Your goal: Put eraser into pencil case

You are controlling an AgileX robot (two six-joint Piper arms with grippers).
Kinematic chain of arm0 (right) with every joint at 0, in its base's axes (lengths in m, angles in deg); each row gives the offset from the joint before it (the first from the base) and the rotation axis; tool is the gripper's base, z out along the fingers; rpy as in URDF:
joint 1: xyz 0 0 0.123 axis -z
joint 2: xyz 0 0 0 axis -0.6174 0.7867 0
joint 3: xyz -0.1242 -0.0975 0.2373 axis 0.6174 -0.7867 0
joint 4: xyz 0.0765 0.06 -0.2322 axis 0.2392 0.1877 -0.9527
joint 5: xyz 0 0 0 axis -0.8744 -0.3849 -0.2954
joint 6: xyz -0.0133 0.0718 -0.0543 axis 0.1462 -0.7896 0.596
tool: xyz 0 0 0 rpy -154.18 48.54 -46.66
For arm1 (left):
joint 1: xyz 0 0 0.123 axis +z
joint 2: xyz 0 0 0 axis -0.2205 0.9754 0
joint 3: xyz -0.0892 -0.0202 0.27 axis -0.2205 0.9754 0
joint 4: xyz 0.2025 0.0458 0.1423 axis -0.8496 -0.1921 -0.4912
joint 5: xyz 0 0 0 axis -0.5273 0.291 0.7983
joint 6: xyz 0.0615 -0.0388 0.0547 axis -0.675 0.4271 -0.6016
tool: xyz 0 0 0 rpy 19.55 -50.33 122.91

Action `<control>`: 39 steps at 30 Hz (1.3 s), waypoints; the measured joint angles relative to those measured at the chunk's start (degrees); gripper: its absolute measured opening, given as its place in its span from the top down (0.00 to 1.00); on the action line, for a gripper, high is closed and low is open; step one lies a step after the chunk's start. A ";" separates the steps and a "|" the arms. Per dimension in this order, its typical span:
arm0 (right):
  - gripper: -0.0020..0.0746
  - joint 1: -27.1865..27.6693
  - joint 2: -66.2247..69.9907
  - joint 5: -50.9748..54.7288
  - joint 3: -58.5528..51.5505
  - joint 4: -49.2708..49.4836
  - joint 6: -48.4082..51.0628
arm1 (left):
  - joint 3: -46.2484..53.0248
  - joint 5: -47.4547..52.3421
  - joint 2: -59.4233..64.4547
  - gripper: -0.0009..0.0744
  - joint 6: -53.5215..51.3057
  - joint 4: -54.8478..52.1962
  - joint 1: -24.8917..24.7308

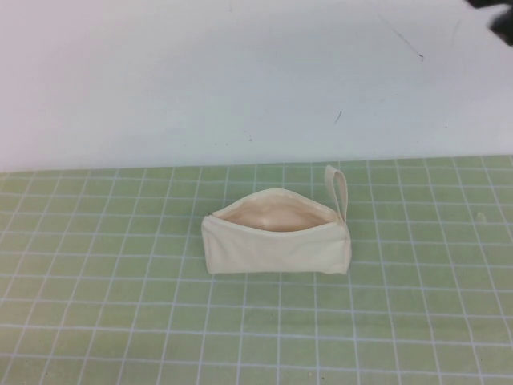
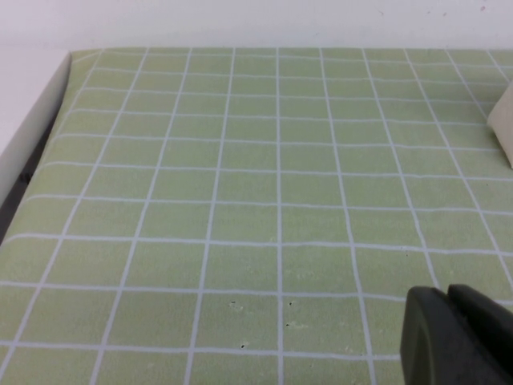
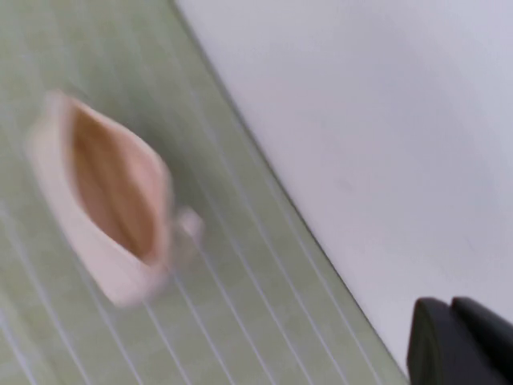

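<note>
The counter (image 1: 96, 321), a green gridded mat below a white wall, carried only the case (image 1: 276, 241), which lay near the middle with its mouth unzipped and gaping upward and its loop (image 1: 338, 191) at the robot's right end. The case looked soft and light, likely to sag or slide if nudged, so it was best steadied by a wall near the mouth; the eraser showed in no view, possibly already inside, and being small and stiff would suit a pinch across its short sides. The left tool (image 2: 461, 337) hung over bare mat beside the case and the right tool (image 3: 461, 341) hung above the case's wall side, and both were shut and held nothing.
</note>
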 joint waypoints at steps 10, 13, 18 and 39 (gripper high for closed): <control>0.97 1.02 -11.37 -8.75 -28.87 0.00 -9.24 | 0.00 0.00 0.00 0.99 0.00 0.00 0.00; 0.97 1.02 -13.82 -13.21 -36.62 1.52 -9.96 | 0.00 0.00 0.00 0.99 0.00 0.00 0.00; 0.97 1.02 -14.62 -13.64 -42.52 2.48 -10.29 | 0.00 0.00 0.00 0.99 0.00 0.00 0.00; 0.97 1.15 -17.74 -13.77 -44.74 6.96 -10.29 | 0.00 0.00 0.00 0.99 0.00 0.00 0.00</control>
